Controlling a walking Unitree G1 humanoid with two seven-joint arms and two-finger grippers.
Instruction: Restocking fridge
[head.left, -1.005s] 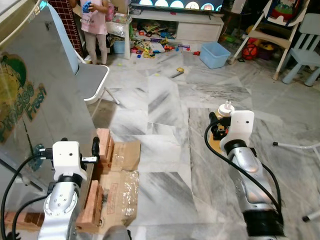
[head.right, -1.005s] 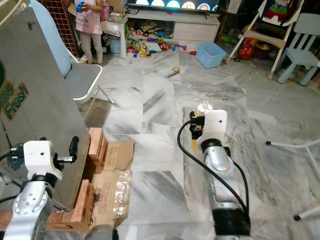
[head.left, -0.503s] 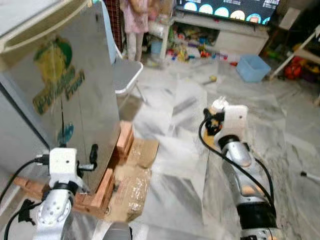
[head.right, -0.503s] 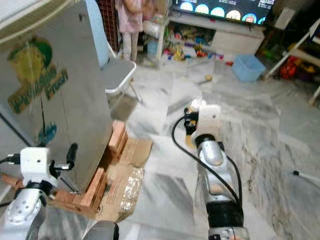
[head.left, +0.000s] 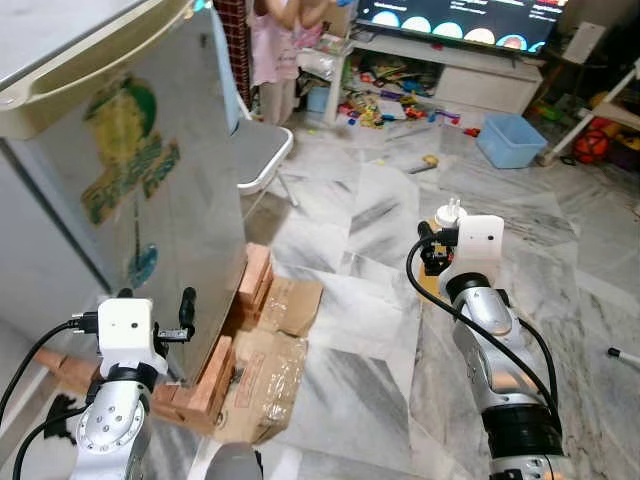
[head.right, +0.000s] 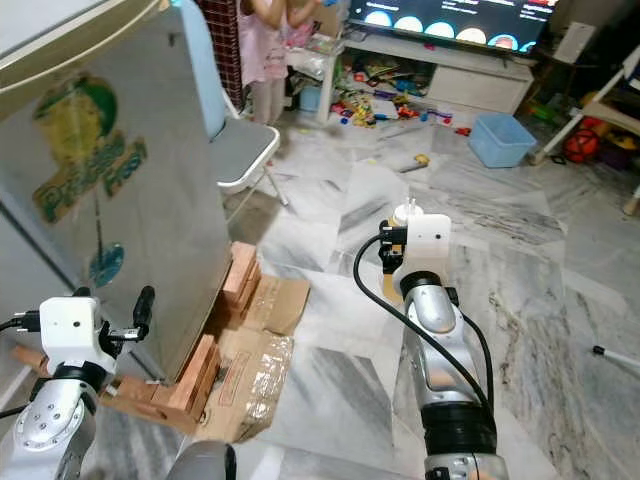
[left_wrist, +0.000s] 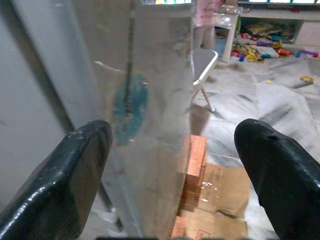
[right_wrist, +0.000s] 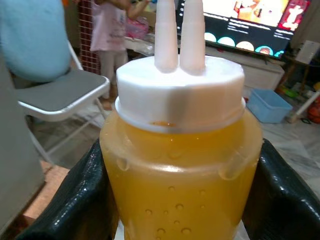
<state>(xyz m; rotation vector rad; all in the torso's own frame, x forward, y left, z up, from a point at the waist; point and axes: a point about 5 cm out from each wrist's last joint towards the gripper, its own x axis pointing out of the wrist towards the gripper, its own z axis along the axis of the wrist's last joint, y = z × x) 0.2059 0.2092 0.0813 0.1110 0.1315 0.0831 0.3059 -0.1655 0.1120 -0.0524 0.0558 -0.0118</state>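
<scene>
Clamped tight in the right gripper (right_wrist: 182, 195): a squeeze bottle (right_wrist: 181, 150) of orange sauce with a white twin-nozzle cap, black fingers (right_wrist: 75, 200) pressed against both its sides, held out in front at mid-height over the marble floor (head.left: 330, 310). Seen close in the right wrist view: beads of liquid inside the bottle wall and the two nozzles standing upright; from the head views, the cap and part of the bottle body showing beside the white wrist housing. Spread wide around nothing: the left gripper (left_wrist: 172, 165), low at the robot's left, facing the near corner edge of the closed fridge (head.left: 130, 190), steel door with a green-and-yellow logo. In the left wrist view, a blue sticker on that door and, past the corner, stacked bricks (left_wrist: 192, 160) under the fridge base with flattened cardboard (head.left: 270, 350) spilling onto the floor beside them. Beyond the fridge, a folding chair (head.left: 258, 150) and a person in pink (head.left: 285, 50) standing near it. Farther back, scattered toys (head.left: 400, 105), a blue bin (head.left: 508, 140) and a lit screen on a low stand. Wide bare marble between the fridge's corner and the right arm.
</scene>
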